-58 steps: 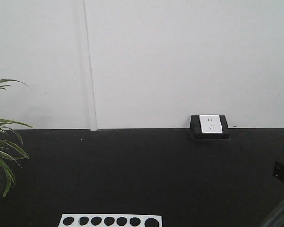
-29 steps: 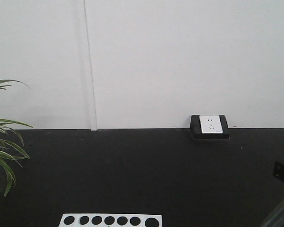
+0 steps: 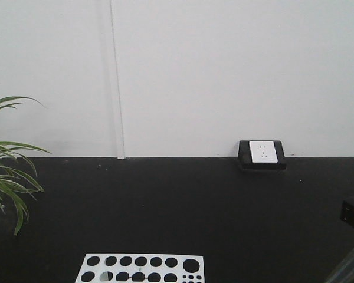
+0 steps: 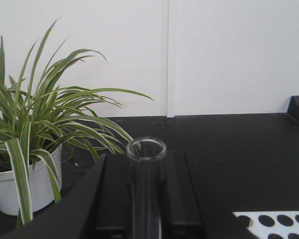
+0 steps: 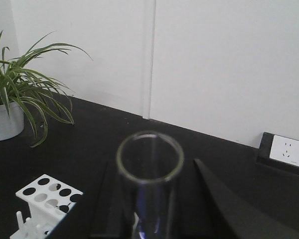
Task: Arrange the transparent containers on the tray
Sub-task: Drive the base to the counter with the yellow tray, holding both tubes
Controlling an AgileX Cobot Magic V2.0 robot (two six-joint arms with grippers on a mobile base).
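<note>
In the left wrist view a slim transparent container stands upright between the two black fingers of my left gripper, which is shut on it. Its round rim pokes up above the fingers. In the right wrist view a wider-looking transparent container stands close to the camera, and my right gripper is shut on it, with dark fingers on either side. The tray, the white holed rack, is in view in every frame. Only my right gripper shows in the front view.
A white holed rack sits on the black table near the front edge; it is also visible as the rack and the rack. A potted plant stands at the left. A wall socket sits at the back.
The front view has shifted. The rack now sits higher in frame with more rows of holes showing. The wall seam and the plant lie slightly further right.
</note>
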